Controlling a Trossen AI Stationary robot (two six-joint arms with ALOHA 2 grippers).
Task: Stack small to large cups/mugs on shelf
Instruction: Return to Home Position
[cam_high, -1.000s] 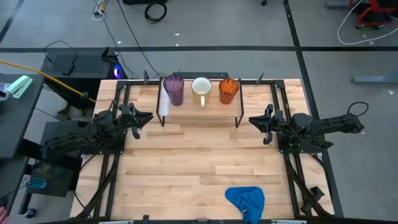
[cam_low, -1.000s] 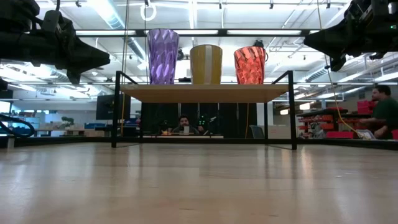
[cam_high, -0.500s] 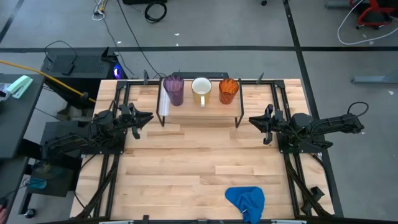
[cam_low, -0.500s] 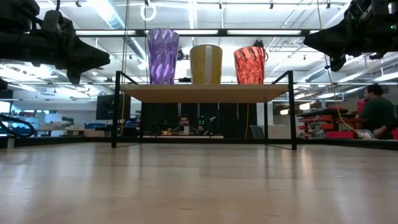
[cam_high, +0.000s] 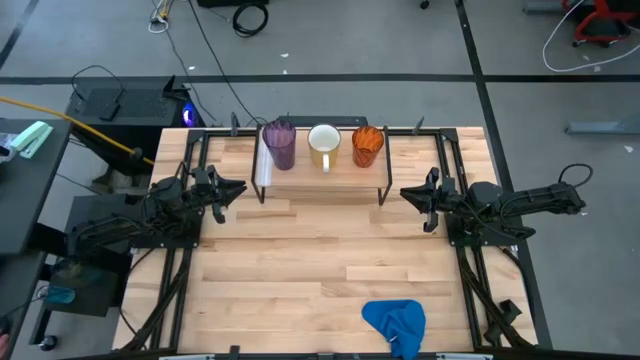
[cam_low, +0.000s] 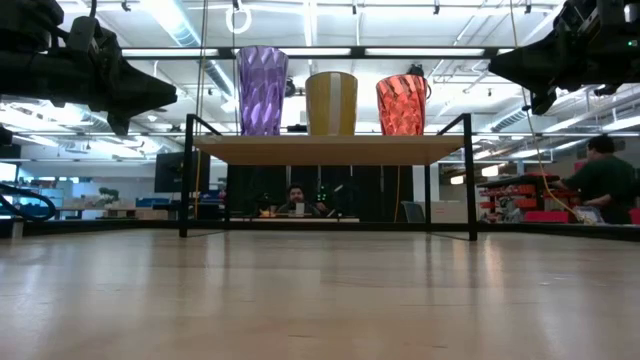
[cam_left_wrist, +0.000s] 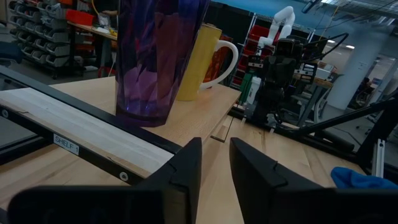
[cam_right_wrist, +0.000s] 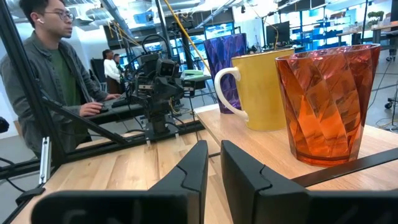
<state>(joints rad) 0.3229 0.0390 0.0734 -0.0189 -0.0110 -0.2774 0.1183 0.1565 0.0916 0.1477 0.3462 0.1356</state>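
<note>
The shelf (cam_high: 320, 180) stands at the table's far middle on black wire legs. On its board (cam_low: 320, 150) three vessels stand upright in a row: a purple tumbler (cam_high: 279, 145) (cam_left_wrist: 155, 56) on the left, a handled mug (cam_high: 324, 146) (cam_right_wrist: 261, 87) in the middle and an orange cup (cam_high: 367, 146) (cam_right_wrist: 326, 106) on the right. My left gripper (cam_high: 240, 187) (cam_left_wrist: 216, 168) hovers level just left of the shelf, its fingers a little apart with nothing between them. My right gripper (cam_high: 405, 193) (cam_right_wrist: 214, 165) hovers level just right of the shelf, narrowly open and empty too.
A blue cloth (cam_high: 396, 322) lies near the table's front edge, right of the middle. Black frame rails (cam_high: 190, 210) run along both sides of the table. A person (cam_right_wrist: 50, 81) sits beyond the table's left side; another (cam_low: 600, 175) is far behind.
Both arms and the three vessels have kept still. Only the person beyond the table's left side and the one far behind the table, on the low view's right, have shifted a little.
</note>
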